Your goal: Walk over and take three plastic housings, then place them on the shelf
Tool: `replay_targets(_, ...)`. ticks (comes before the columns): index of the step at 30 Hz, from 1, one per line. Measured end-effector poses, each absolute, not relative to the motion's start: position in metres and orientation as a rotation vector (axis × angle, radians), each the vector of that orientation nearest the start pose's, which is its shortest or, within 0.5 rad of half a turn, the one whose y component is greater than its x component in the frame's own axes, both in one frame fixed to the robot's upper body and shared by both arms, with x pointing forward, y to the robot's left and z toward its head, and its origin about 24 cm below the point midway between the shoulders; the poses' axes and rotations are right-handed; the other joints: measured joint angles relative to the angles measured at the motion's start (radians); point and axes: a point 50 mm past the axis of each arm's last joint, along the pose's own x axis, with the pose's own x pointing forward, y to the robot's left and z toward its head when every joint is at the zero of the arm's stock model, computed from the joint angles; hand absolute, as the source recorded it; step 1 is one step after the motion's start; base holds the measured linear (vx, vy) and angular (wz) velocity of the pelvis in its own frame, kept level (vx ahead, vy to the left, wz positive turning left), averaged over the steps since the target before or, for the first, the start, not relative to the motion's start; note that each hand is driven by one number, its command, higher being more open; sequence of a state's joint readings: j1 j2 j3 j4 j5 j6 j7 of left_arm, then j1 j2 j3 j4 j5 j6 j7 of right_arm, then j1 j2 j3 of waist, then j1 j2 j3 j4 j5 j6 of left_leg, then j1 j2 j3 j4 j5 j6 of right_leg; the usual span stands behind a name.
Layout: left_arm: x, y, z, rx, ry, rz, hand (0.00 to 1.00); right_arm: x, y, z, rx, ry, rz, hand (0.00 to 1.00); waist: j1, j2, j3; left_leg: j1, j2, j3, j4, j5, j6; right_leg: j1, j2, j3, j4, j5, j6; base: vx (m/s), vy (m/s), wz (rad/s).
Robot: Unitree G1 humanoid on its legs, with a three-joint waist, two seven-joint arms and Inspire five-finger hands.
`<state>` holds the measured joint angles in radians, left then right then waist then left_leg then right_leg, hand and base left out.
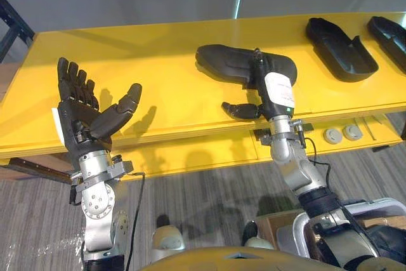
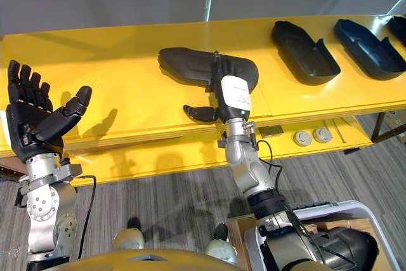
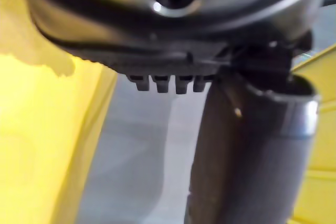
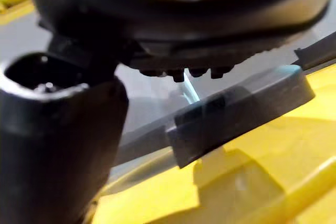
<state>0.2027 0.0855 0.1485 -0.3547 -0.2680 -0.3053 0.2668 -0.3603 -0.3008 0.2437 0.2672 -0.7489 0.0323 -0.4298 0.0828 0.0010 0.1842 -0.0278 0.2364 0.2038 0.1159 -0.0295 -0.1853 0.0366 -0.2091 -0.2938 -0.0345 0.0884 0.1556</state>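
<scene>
Now the right robot hand [image 1: 276, 90] is hovering high above the nearest housing [image 1: 219, 61] on the table [image 1: 158, 42], fingers lying straight, thumb splayed, nothing gripped. The left robot hand [image 1: 79, 109] is hovering open and empty. First pickup, I'd say: next the right hand needs lowering, then the thumb closing under the edge.

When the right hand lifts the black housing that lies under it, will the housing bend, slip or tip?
Probably stiff: the housing keeps a moulded shell shape on the table. Likely light, as its edge looks thin-walled. It may tip, since it is long and the right hand sits over one end.
</scene>
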Motion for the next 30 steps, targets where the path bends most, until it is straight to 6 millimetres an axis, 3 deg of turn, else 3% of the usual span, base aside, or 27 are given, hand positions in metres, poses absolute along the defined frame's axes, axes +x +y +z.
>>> replay_targets(6, 0.197, 0.215, 0.108, -0.188, -0.466, 0.41, 1.0, 0.332, -0.15, 0.096, -1.097, -0.365, -0.206, 1.0, 0.0, 0.01, 0.006, -0.003, 0.0, -0.001, 0.0, 0.0, 0.0, -0.002, 0.0, 0.0, 0.0, 0.0, 0.0, 0.0, 0.0, 0.0)
replay_targets(15, 0.198, 0.213, 0.108, -0.198, -0.459, 0.41, 1.0, 0.355, -0.147, 0.12, -1.124, -0.417, -0.246, 1.0, 0.013, 0.046, 0.027, -0.023, -0.003, -0.012, 0.003, 0.007, 0.007, -0.017, 0.0, -0.004, 0.0, 0.004, 0.002, 0.0, 0.0, 0.0)
replay_targets(20, 0.199, 0.209, 0.107, -0.21, -0.452, 0.398, 1.0, 0.362, -0.148, 0.122, -1.159, -0.407, -0.253, 1.0, 0.025, 0.06, 0.034, -0.023, -0.006, -0.02, 0.0, 0.01, 0.012, -0.015, -0.002, -0.008, 0.0, 0.004, 0.002, 0.0, 0.003, 0.01)
replay_targets(24, 0.203, 0.202, 0.095, -0.218, -0.394, 0.381, 1.0, 0.371, -0.146, 0.128, -1.201, -0.408, -0.259, 1.0, 0.025, 0.08, 0.044, -0.025, -0.018, -0.023, 0.0, 0.015, 0.018, -0.017, -0.013, -0.006, -0.003, 0.011, 0.007, -0.02, 0.011, 0.0)
replay_targets(29, 0.204, 0.201, 0.092, -0.218, -0.371, 0.376, 1.0, 0.38, -0.142, 0.136, -1.31, -0.426, -0.24, 1.0, 0.034, 0.084, 0.047, -0.035, -0.021, -0.026, 0.002, 0.015, 0.019, -0.018, -0.014, -0.006, -0.022, 0.028, 0.006, -0.01, 0.008, 0.0)
replay_targets(30, 0.204, 0.201, 0.092, -0.218, -0.371, 0.376, 1.0, 0.381, -0.143, 0.138, -1.333, -0.433, -0.232, 0.0, 0.039, 0.087, 0.048, -0.035, -0.022, -0.026, 0.002, 0.015, 0.019, -0.018, -0.014, -0.006, -0.022, 0.029, 0.006, 0.0, 0.0, 0.0)
